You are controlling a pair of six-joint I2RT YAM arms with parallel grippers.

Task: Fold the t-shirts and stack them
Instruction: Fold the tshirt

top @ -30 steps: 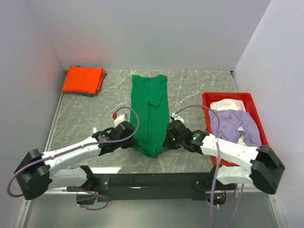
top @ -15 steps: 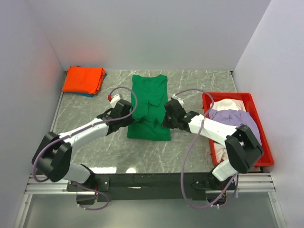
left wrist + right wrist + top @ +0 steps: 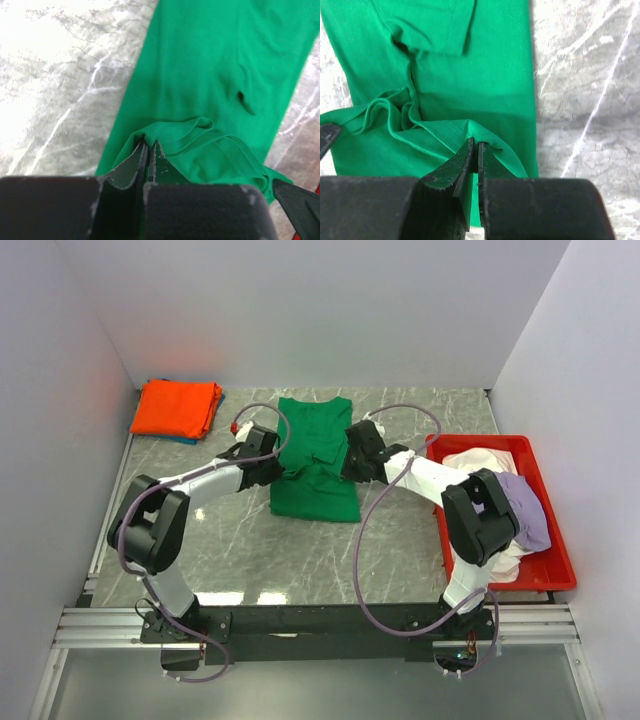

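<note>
1. Top external: the green t-shirt [image 3: 316,498] is lying mid-table [image 3: 400,550], long axis running toward the back wall, with its near part doubled over onto the rest.
2. The left gripper [image 3: 276,462] is sitting at the shirt's left edge and the right gripper [image 3: 351,462] at its right edge, both arms reaching forward and angling inward. From this height the jaws are too small to read.
3. The orange t-shirt [image 3: 178,407] is lying folded in the far left corner, with a blue t-shirt [image 3: 186,440] peeking out under it as a thin sliver.
4. The red tray [image 3: 478,440] is sitting at the right side of the table, holding the lilac t-shirt [image 3: 532,512] and the white t-shirt [image 3: 476,461], both crumpled. The right arm is partly covering them.
5. Left wrist: the left gripper [image 3: 149,150] is pinching a raised fold of the green t-shirt [image 3: 210,70], jaws pressed together on the cloth. Marble table [image 3: 60,75] is showing to the left.
6. The hem is rumpling in loose waves just right of the fingers (a small dark crease is showing farther up).
7. Right wrist: the right gripper [image 3: 474,146] is nipping a peaked fold of the green t-shirt [image 3: 490,75], jaws nearly touching with cloth between them.
8. A sleeve is lying folded over the body at the top of this view. The table [image 3: 585,100] is showing on the right.
</note>
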